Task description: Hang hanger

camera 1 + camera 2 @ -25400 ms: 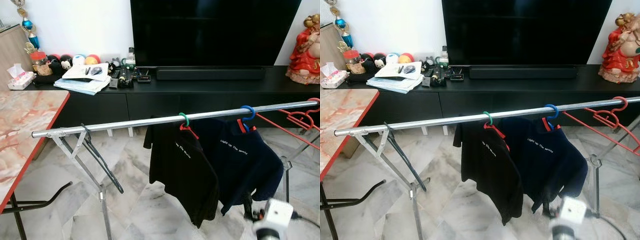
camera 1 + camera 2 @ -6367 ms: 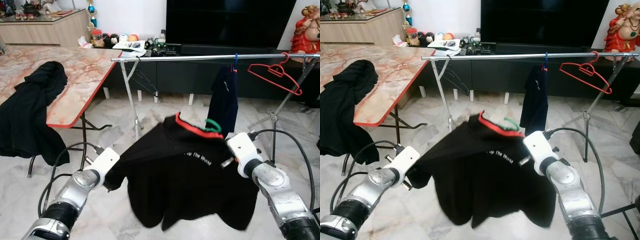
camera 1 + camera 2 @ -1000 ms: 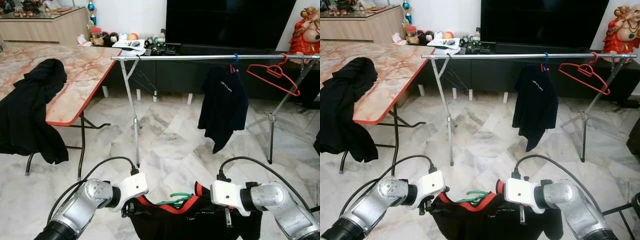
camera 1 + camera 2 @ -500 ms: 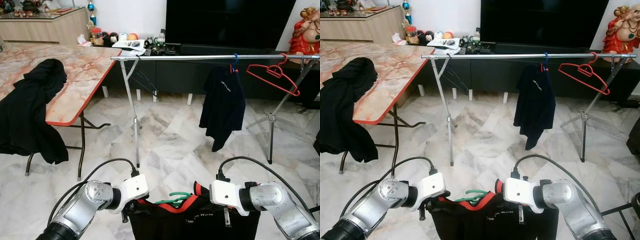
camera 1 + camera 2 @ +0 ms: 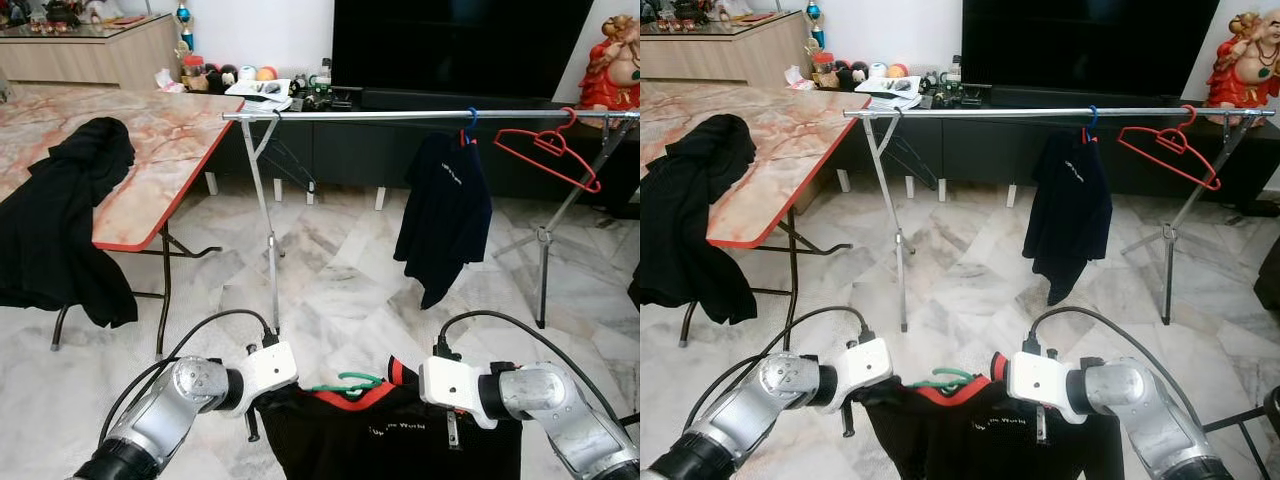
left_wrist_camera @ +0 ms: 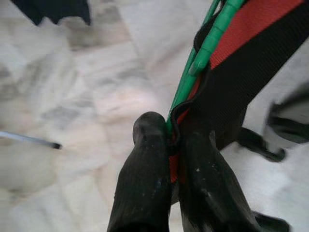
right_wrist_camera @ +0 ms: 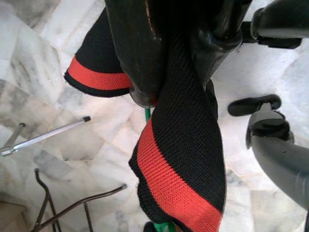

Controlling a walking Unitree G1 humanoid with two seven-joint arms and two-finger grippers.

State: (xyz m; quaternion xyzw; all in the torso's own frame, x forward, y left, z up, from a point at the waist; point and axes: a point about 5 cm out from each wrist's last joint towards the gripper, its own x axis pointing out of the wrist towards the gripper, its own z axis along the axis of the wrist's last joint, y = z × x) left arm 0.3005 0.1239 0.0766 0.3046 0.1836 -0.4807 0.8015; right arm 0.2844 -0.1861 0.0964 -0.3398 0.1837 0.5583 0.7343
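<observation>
You hold the green hanger (image 5: 348, 382) with its black shirt (image 5: 400, 440) low, well short of the rail (image 5: 420, 115): left gripper (image 6: 169, 133) clamped on hanger and collar, right gripper (image 7: 181, 89) pinching the collar. Lifting and hooking remain.

A marble-patterned table (image 5: 150, 140) with a red edge is seen at the left, and a black garment (image 5: 60, 225) is draped over its near edge. A large dark television (image 5: 460, 45) is set on a long black cabinet (image 5: 400, 150) against the white wall, with round toys (image 5: 240, 74) and papers (image 5: 262, 90) laid on the cabinet's left end. A red figurine (image 5: 612, 62) is placed at the cabinet's right end, and the marble floor (image 5: 340, 270) is spread beneath.
</observation>
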